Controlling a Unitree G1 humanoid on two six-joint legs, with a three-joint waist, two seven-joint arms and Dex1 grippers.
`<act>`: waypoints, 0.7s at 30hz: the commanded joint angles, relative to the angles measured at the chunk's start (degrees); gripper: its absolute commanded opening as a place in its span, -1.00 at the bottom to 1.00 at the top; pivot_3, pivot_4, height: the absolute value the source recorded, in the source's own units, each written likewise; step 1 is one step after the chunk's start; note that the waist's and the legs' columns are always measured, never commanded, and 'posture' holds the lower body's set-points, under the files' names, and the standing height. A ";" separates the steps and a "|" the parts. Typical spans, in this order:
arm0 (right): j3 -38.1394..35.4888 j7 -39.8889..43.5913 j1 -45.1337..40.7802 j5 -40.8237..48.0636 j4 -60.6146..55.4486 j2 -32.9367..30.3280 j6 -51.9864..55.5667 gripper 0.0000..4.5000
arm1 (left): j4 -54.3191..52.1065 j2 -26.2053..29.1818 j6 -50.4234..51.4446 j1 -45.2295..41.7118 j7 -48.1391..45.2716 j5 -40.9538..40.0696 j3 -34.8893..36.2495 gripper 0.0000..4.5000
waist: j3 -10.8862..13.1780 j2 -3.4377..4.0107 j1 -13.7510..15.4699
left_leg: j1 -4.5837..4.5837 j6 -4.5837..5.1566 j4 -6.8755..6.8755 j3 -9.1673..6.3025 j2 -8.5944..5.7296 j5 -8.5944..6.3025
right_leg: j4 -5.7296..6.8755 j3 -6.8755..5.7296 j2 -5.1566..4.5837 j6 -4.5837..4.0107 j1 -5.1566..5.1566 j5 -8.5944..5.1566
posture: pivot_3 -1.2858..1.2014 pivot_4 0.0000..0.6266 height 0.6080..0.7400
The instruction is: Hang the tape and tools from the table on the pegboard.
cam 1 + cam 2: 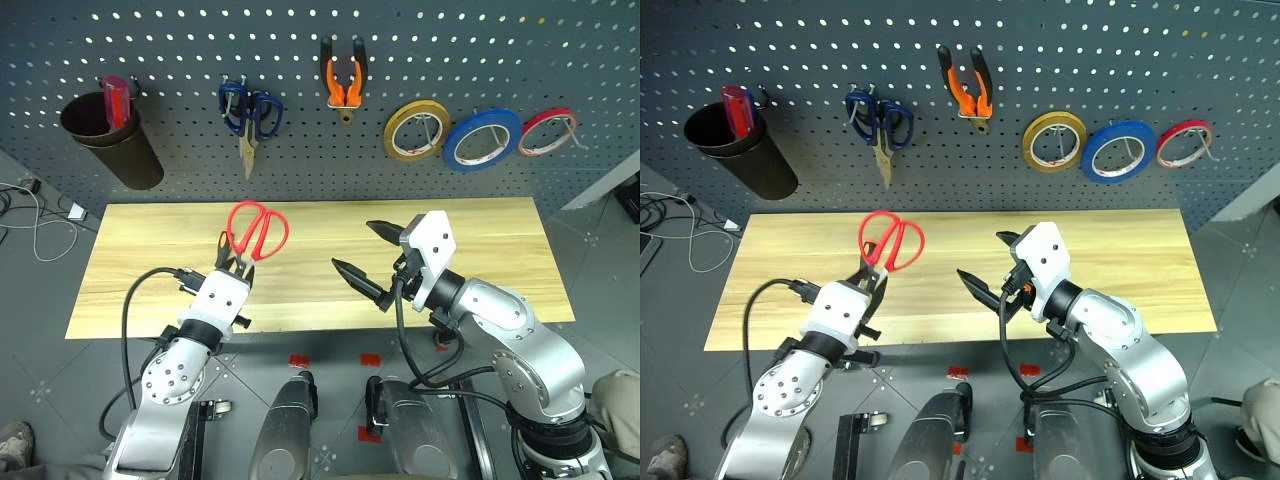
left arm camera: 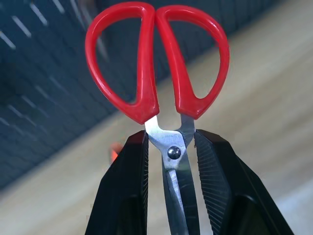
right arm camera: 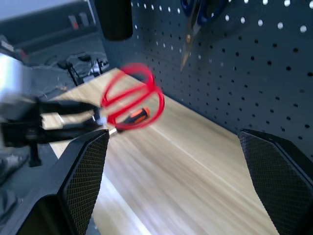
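Note:
My left gripper [image 1: 235, 262] is shut on the red-looped scissors [image 1: 257, 230] and holds them above the table [image 1: 480, 260], loops up toward the pegboard [image 1: 560, 60]. In the left wrist view both fingers [image 2: 132, 166] clamp the blades at the pivot of the scissors [image 2: 146, 73]. My right gripper [image 1: 352, 245] hangs open and empty over the table's middle, pointing left. An orange-and-black screwdriver handle [image 3: 136, 115] lies on the table behind the scissors. The blue tape [image 1: 482, 138] and the orange-and-black pliers [image 1: 343, 75] hang on the pegboard.
Blue-looped scissors [image 1: 250, 112], a yellow tape ring [image 1: 417, 128] and a thin red ring [image 1: 547, 132] also hang on the pegboard. A black cup [image 1: 110, 140] with a red-handled tool [image 1: 117, 100] hangs at its left. Cables lie on the floor at far left.

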 commanded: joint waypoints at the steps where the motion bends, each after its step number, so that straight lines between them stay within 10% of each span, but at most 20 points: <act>1: -1.35 0.31 -0.49 0.84 -2.04 -0.25 -2.28 1.00 | -5.86 -0.68 0.51 -2.95 1.08 1.11 3.35 -0.51 | 0.00 -0.01 -0.01 | 0.00 0.00 0.02 0.01 0.00 0.00 | 0.01 0.00 0.01 0.04 0.00 -0.02 | 0.03 -0.02 1.00; 21: 0.08 -0.86 -6.89 -0.74 4.05 2.75 -6.42 1.00 | 16.29 0.26 -0.33 -26.28 -1.63 1.06 1.99 -0.51 | -0.07 -0.13 -0.45 | 0.01 -0.20 0.21 0.05 -0.02 0.14 | 0.23 -0.01 0.05 -0.04 0.01 0.04 | 0.01 -0.03 1.00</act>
